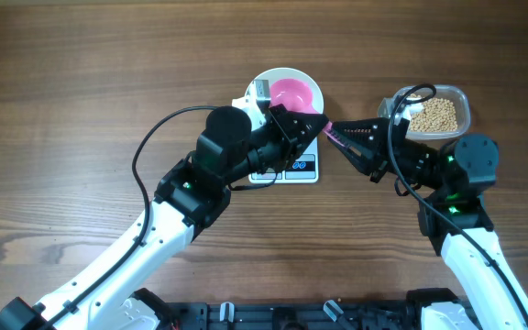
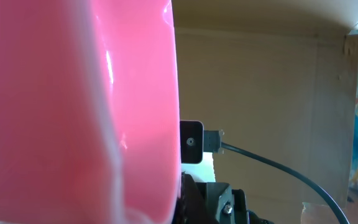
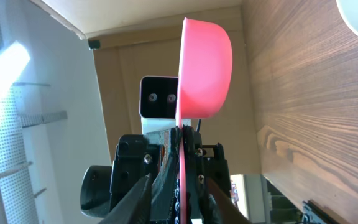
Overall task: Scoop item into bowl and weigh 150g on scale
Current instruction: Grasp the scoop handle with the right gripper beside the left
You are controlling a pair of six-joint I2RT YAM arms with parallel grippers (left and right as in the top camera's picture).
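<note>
A pink scoop (image 1: pixel 296 94) hangs over the white bowl (image 1: pixel 278 73), which stands on the scale (image 1: pixel 299 170). My left gripper (image 1: pixel 312 126) is shut on the scoop's handle just behind its cup. In the left wrist view the scoop (image 2: pixel 73 93) fills the left half. My right gripper (image 1: pixel 335 137) meets the handle's free end from the right. In the right wrist view the scoop (image 3: pixel 204 68) is edge-on. Its thin handle runs down between my right gripper's (image 3: pixel 179 198) fingers, and a gap shows on each side. The beans (image 1: pixel 436 115) lie in a clear container at the right.
The clear plastic container (image 1: pixel 466 103) sits on the wooden table just behind my right arm. A black cable (image 1: pixel 397 137) loops over the right wrist. Both arms reach in from the near edge, and the left forearm covers part of the scale.
</note>
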